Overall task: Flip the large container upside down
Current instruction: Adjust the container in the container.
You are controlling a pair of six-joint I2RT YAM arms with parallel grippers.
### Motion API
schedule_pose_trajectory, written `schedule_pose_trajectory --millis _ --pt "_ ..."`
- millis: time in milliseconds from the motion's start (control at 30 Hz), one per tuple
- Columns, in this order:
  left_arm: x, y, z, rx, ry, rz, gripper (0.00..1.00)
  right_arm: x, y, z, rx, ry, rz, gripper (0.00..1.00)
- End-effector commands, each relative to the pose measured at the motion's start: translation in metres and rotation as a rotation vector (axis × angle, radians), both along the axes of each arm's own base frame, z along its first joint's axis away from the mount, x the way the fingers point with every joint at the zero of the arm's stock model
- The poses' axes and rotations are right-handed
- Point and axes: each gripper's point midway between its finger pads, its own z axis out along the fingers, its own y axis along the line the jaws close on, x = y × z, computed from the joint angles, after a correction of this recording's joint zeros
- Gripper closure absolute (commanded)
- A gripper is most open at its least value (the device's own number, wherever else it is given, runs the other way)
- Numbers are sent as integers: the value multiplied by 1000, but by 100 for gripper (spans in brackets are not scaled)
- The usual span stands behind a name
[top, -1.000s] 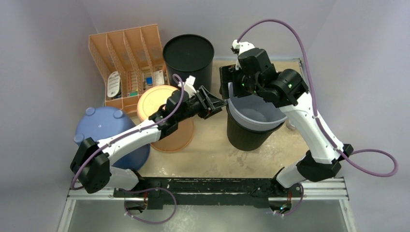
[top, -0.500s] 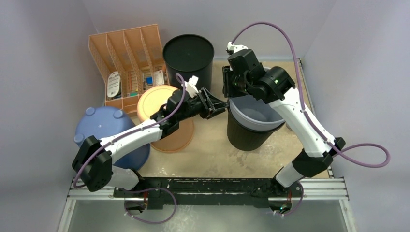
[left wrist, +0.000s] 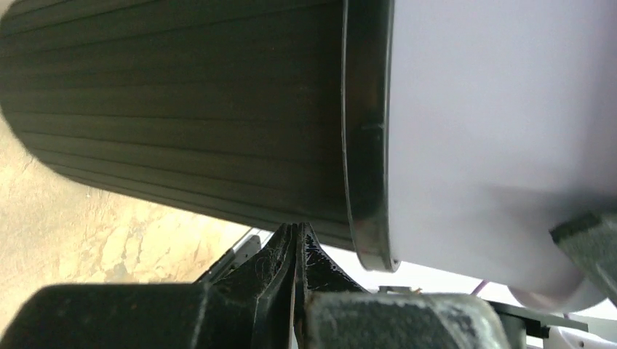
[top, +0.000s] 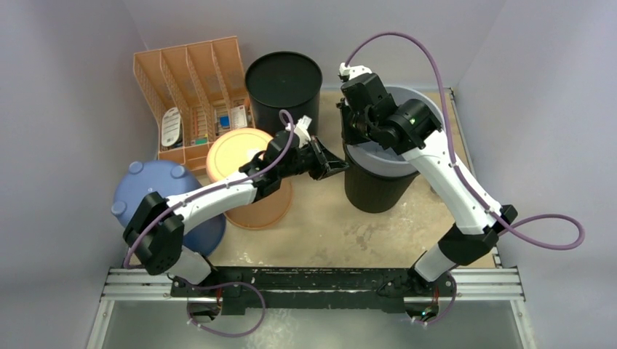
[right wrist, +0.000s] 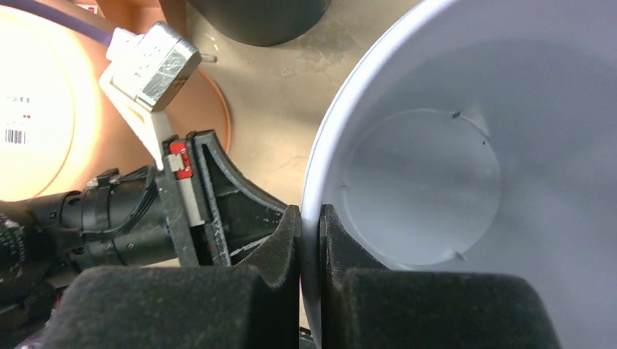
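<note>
The large container (top: 389,163) is pale grey and sits partly inside a black ribbed bin (top: 375,193), sticking out of its top. My right gripper (right wrist: 311,214) is shut on the container's near-left rim (right wrist: 314,182), one finger inside and one outside; from above it (top: 354,134) shows at the rim's left side. My left gripper (left wrist: 298,229) is shut with nothing between its fingers. Its tips rest against the black bin's ribbed wall (left wrist: 182,109) just below the bin's rim; from above, this gripper (top: 340,166) is at the bin's left. The pale container's wall (left wrist: 495,131) fills the right of the left wrist view.
An upturned black bin (top: 284,76) stands at the back. An orange file organizer (top: 193,80) is at the back left. An orange round tub with a peach top (top: 233,153) lies under my left arm. A blue upturned container (top: 156,193) sits at the left.
Both grippers have shut: the right onto the pale container's rim, the left on nothing. The left gripper moved right against the black bin. The pale container has shifted a little toward the back.
</note>
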Motion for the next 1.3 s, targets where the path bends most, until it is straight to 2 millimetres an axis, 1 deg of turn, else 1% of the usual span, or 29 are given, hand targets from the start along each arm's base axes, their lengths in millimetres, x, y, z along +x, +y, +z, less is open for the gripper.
schedule_pose_trajectory --millis 0,33,133,167,200,267,300,367,500,600,700,833,1067,1167,1267 --pt "7 -12 23 -33 -28 -18 100 0 10 23 68 -39 27 100" --pt "7 -14 25 -49 -28 -25 100 1 8 26 65 -46 21 100" --pt "2 -13 35 -84 -52 -41 100 1 3 26 39 -53 13 100" --pt "1 -11 39 -88 -62 -40 97 0 1 23 26 -45 9 100" --pt "-1 -8 46 -92 -81 -34 90 -1 -2 20 18 -39 2 100" --pt "2 -2 52 -78 -98 -1 74 1 -9 14 -13 -37 -27 100" --pt "5 0 56 -77 -107 20 68 1 -11 11 -27 -35 -33 100" --pt "10 5 61 -77 -123 60 62 2 -11 10 -33 -34 -34 100" --pt "15 12 68 -130 -130 112 56 4 -10 14 -18 -53 -35 100" --pt "19 10 75 -186 -138 124 54 6 -12 14 -15 -64 -46 100" --pt "15 14 87 -272 -164 132 54 6 -10 16 7 -70 -42 100" --pt "14 16 81 -272 -160 134 54 5 -8 19 23 -78 -35 100" --pt "15 7 81 -362 -139 100 59 4 0 24 63 -79 -8 100" --pt "13 3 76 -376 -111 80 60 3 0 26 69 -81 -6 100" --pt "12 3 69 -374 -94 83 60 3 -3 30 70 -88 -10 100"
